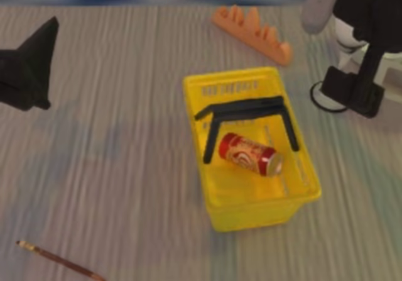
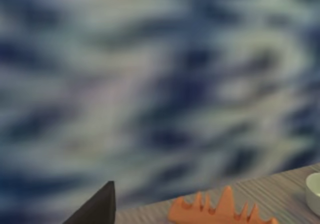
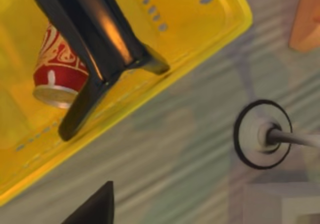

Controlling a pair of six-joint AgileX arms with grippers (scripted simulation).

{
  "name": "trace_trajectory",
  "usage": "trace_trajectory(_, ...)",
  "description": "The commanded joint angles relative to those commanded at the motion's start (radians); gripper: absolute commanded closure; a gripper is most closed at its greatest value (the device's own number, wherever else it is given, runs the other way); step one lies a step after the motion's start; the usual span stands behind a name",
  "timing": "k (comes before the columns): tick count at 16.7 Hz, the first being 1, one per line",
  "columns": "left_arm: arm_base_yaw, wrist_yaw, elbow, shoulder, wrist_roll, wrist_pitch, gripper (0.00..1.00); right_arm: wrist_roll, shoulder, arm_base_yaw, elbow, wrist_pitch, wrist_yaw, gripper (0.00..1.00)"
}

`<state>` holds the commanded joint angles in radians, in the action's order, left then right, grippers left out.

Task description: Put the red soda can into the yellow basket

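The soda can (image 1: 250, 154) lies on its side inside the basket (image 1: 232, 86), under its folded handles (image 1: 248, 108), near the desk's (image 1: 113, 168) middle. The toothed rack (image 1: 252, 33) sits behind the basket at the far edge. A pencil (image 1: 59, 261) lies at the near left corner, well apart from both

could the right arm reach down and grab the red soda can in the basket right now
Probably, but awkwardly. The red soda can lies on its side inside the yellow basket, with the black handles crossing just above it; the right gripper sits close beside.
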<state>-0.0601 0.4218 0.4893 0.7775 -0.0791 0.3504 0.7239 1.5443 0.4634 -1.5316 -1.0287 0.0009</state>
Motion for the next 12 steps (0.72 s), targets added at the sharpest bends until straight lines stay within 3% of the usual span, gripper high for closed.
trace_trajectory(4, 0.044, -0.206, -0.221, -0.413, 0.033, -0.162, 0.00, 0.165, 0.370, 0.106, -0.353, -0.234, 0.000, 0.00)
trace_trajectory(7, 0.065, -0.326, -0.366, -0.628, 0.058, -0.265, 0.00, 0.255, 0.561, 0.163, -0.527, -0.371, 0.001, 0.00)
trace_trajectory(10, 0.077, -0.403, -0.464, -0.749, 0.075, -0.333, 0.00, 0.311, 0.672, 0.198, -0.628, -0.461, 0.002, 0.00)
trace_trajectory(12, 0.080, -0.422, -0.489, -0.778, 0.079, -0.350, 0.00, 0.324, 0.697, 0.207, -0.651, -0.483, 0.003, 0.00)
